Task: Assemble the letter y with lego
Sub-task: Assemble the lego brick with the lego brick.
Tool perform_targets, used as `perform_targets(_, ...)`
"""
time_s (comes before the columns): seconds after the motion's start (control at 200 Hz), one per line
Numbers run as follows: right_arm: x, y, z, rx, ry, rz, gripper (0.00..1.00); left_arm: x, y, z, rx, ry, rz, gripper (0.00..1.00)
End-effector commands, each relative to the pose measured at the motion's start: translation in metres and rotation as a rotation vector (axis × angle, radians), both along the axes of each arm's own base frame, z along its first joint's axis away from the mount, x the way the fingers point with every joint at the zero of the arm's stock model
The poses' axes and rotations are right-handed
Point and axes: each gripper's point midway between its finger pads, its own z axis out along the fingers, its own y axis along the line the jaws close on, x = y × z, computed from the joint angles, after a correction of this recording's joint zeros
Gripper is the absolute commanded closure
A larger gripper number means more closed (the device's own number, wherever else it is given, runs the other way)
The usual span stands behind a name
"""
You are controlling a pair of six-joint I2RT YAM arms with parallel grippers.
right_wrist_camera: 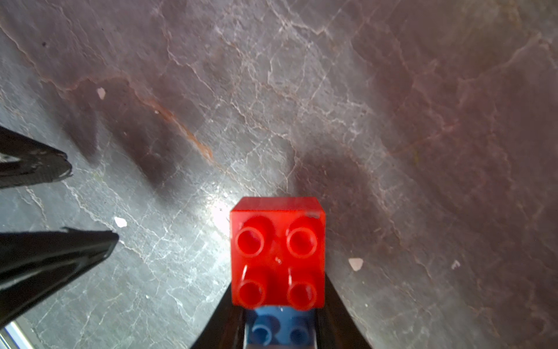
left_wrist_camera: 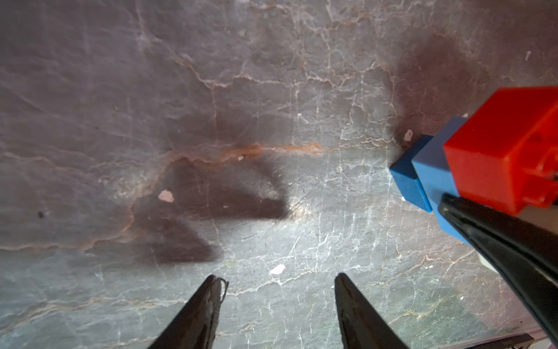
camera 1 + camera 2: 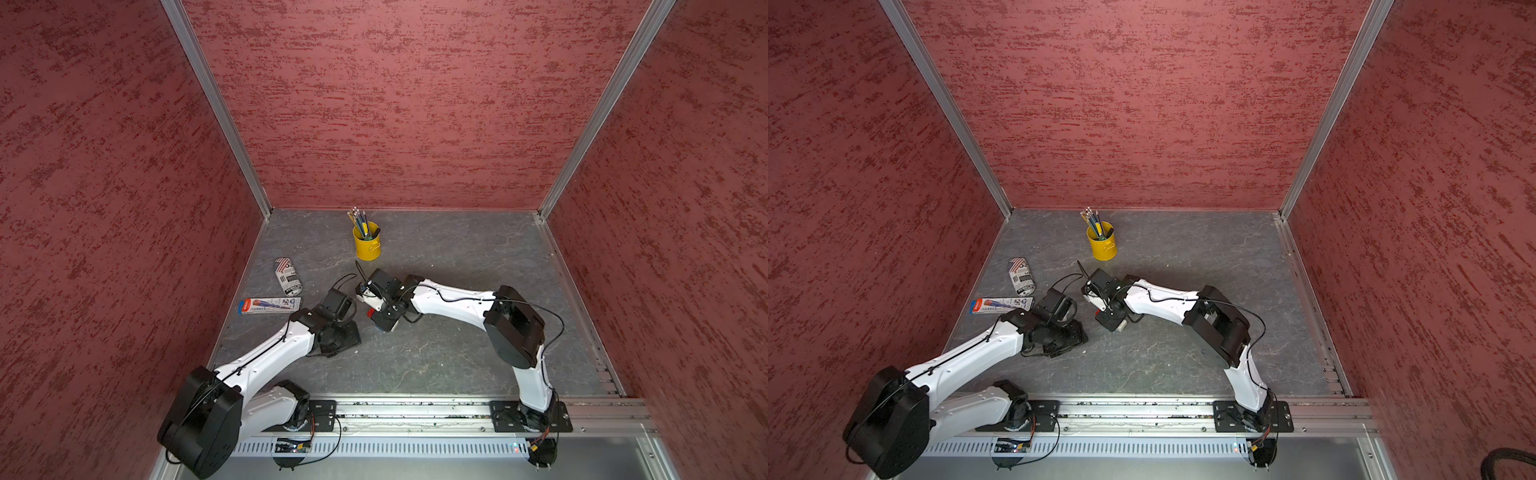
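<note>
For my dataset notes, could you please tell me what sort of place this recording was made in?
Probably a purpose-built robot test cell: red textured panels in aluminium framing enclose a stone-patterned tabletop, and the left arm and right arm are mounted on a rail at its front edge.

Right claw [image 3: 1111,322] holds the lego [image 3: 1101,309] (yellow cup [image 3: 1101,246] well behind).

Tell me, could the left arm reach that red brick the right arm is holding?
Probably yes: the left gripper is open and empty, with only bare table between it and the red brick. The right gripper may crowd the approach.
</note>
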Motion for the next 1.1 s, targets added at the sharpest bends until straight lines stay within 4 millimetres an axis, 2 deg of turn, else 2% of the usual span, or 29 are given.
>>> perform_targets(0.0,0.000,-0.009,-0.010,-0.074,-0.006,0.022,0.69,-0.001,0.003,0.001,-0.002,0.001,0.012,0.38)
perform_targets(0.416,-0.008,-0.016,-0.029,-0.101,0.009,-0.033,0.69,-0.003,0.006,0.000,0.000,-0.004,0.023,0.38)
perform_targets(0.601,-0.010,-0.014,-0.028,-0.060,0.008,-0.089,0.70,-0.002,0.006,0.000,0.000,-0.003,0.020,0.38)
perform_targets(0.802,-0.012,-0.020,-0.036,-0.101,-0.017,-0.102,0.70,0.000,0.005,0.000,-0.003,-0.001,0.019,0.38)
perform_targets(0.932,-0.010,-0.017,-0.033,-0.092,-0.021,-0.113,0.70,0.001,0.004,0.000,-0.001,0.001,0.015,0.38)
perform_targets(1.097,-0.009,-0.023,-0.034,-0.125,-0.024,-0.141,0.70,0.003,0.004,0.000,-0.002,-0.002,0.017,0.38)
